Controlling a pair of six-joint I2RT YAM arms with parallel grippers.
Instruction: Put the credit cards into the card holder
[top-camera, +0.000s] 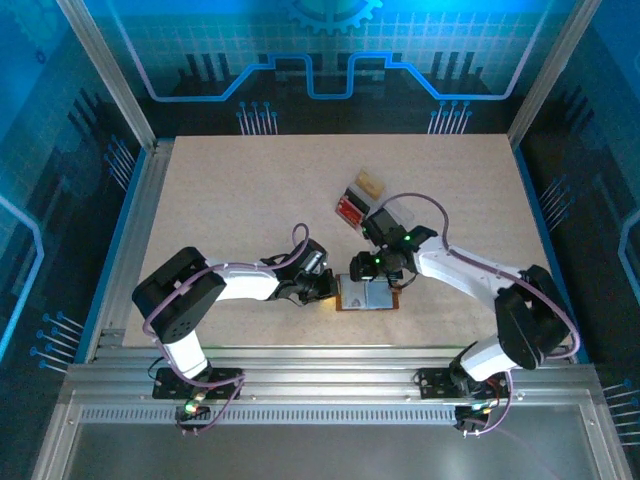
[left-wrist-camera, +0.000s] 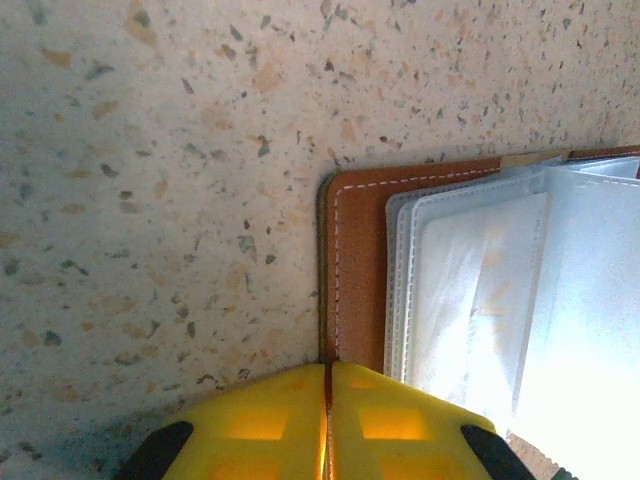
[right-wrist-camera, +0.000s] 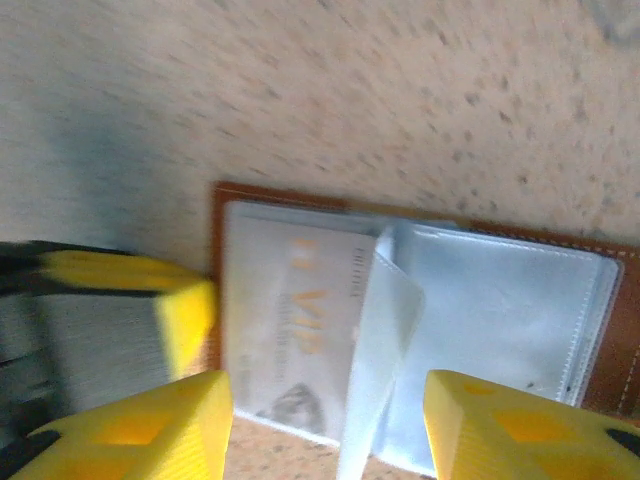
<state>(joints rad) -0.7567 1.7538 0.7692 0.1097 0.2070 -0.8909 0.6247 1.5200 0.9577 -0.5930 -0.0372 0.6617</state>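
My left gripper is clenched tight, pinning the unfolded card holder near the front of the table, and my right gripper hangs with fingers spread over a VIP card in its clear sleeve, so fetching another card's probably next.

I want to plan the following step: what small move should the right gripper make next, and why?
Probably lift the right gripper straight up, off the card holder. Its jaws stand open with nothing held, and a pale card already lies inside the holder, so it seems free to fetch another.
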